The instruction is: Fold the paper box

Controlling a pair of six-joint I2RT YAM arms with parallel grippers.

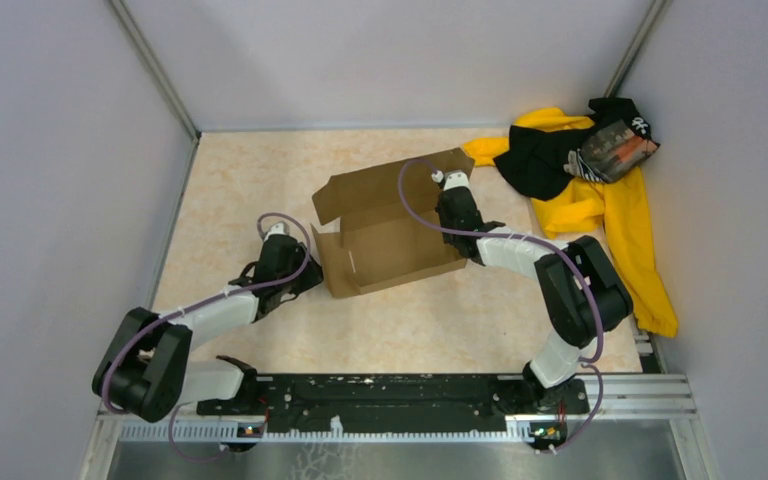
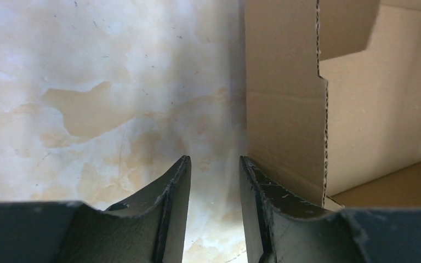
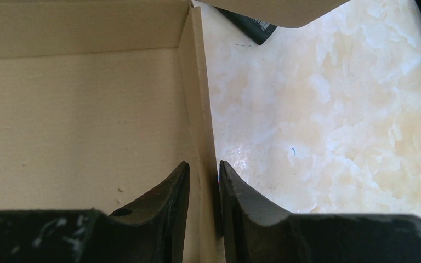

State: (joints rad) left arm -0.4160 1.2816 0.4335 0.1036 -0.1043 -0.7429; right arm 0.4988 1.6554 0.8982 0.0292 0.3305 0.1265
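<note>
The paper box (image 1: 385,235), brown corrugated cardboard with raised walls and flaps, lies mid-table. My right gripper (image 1: 452,205) is at the box's right wall. In the right wrist view it (image 3: 204,164) is part open around that upright wall (image 3: 197,109), one finger inside the box and one outside. My left gripper (image 1: 305,270) sits just left of the box's near-left flap. Seen from the left wrist, it (image 2: 215,159) is open over bare tabletop with nothing between its fingers. The paper box's flap (image 2: 282,98) stands right beside its right finger (image 2: 263,192).
A pile of yellow and black clothing (image 1: 590,170) lies at the back right, close behind the box's right corner. Grey walls (image 1: 60,150) close in the table on three sides. A metal rail (image 1: 400,390) carrying the arm bases runs along the near edge.
</note>
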